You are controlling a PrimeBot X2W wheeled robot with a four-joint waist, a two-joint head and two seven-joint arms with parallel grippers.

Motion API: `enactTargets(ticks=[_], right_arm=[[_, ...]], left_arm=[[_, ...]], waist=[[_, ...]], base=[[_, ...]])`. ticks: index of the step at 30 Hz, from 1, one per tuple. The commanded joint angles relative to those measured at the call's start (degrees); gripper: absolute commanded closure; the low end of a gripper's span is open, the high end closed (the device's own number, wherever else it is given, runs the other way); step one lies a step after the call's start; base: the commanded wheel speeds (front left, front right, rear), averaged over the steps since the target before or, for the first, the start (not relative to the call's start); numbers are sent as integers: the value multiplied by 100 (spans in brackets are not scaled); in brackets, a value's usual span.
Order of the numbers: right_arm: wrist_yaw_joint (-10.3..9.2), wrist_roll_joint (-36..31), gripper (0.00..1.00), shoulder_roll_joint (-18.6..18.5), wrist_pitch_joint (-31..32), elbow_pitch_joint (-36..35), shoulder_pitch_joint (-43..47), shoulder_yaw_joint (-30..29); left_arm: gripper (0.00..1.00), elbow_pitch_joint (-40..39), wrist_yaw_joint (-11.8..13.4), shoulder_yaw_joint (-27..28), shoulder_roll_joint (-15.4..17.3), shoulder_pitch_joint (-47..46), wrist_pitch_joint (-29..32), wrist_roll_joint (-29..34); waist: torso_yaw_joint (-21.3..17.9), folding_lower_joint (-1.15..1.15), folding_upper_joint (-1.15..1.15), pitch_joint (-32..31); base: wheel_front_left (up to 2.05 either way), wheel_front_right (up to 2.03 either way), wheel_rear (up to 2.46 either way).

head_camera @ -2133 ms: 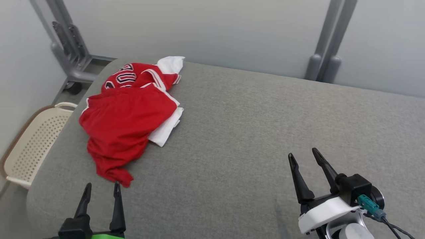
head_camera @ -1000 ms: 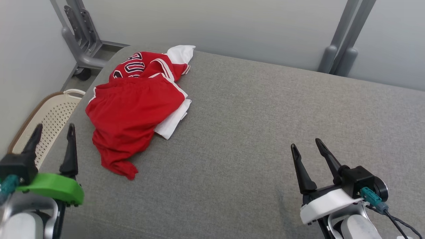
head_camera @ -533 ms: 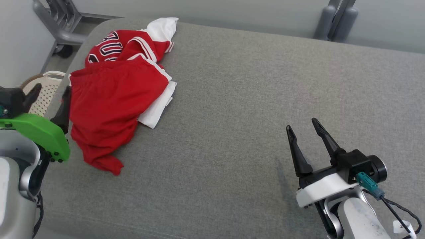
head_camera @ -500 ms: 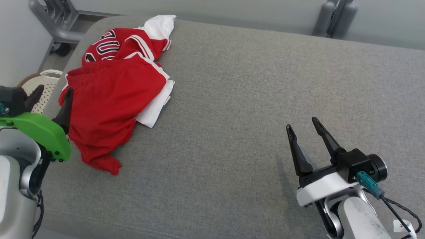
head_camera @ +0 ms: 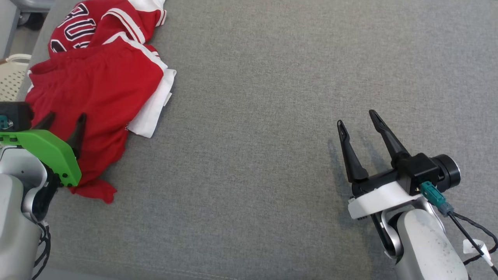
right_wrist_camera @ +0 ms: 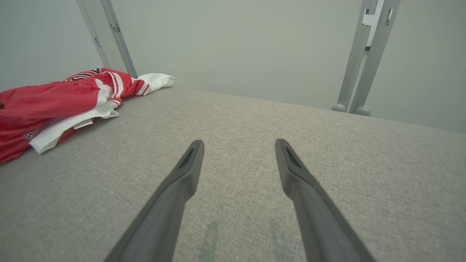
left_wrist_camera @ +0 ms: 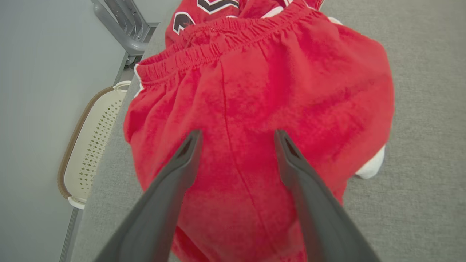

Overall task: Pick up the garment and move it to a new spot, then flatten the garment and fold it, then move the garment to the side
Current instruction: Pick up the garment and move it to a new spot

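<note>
Garment of crumpled red fleecy cloth (head_camera: 93,85) lies at ten o'clock on our woven grey cushion (head_camera: 253,116); left gripper (head_camera: 66,116) over it and right gripper (head_camera: 356,118) both gape wide, empty.

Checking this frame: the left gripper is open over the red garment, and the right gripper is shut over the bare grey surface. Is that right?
Not quite. The right gripper is open, not shut: the right wrist view shows its fingers spread well apart. The rest stands: the left gripper is open over the red garment, and the right one is over the bare grey surface.
</note>
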Motion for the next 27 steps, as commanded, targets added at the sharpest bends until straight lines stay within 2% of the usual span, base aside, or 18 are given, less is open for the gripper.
enactTargets(ticks=[1, 13, 14, 15, 16, 17, 27], right_arm=[[0, -46, 0, -22, -21, -42, -127, -6], [0, -157, 0, -22, -21, -95, -282, -70], [0, -157, 0, -22, -21, -96, -282, -74], [0, -159, 0, -22, -21, -96, -283, -86], [0, -160, 0, -22, -21, -95, -282, -95], [0, -158, 0, -22, -21, -88, -283, -105], [0, 48, 0, -22, -21, 23, -267, -25]], left_arm=[[0, 198, -10, -39, 14, -157, -78, -79], [0, 1271, -3, -123, -82, -492, -320, -108], [23, 1359, -3, -134, -86, -517, -323, -98], [53, 1427, -4, -150, -88, -545, -319, -103], [68, 1469, -4, -169, -78, -581, -324, -106], [100, 1499, -5, -181, -58, -621, -353, -104], [100, 1516, 5, -305, 285, -847, -839, 44]], waist=[[-183, -1, 0, 350], [-370, -1, 0, 636], [-378, -1, 0, 636], [-382, -1, 0, 630], [-383, -1, 0, 620], [-380, -1, 0, 606], [-323, -1, 0, 209]], base=[[0, 0, 0], [0, 0, 0], [0, 0, 0], [0, 0, 0], [0, 0, 0], [0, 0, 0], [0, 0, 0]])
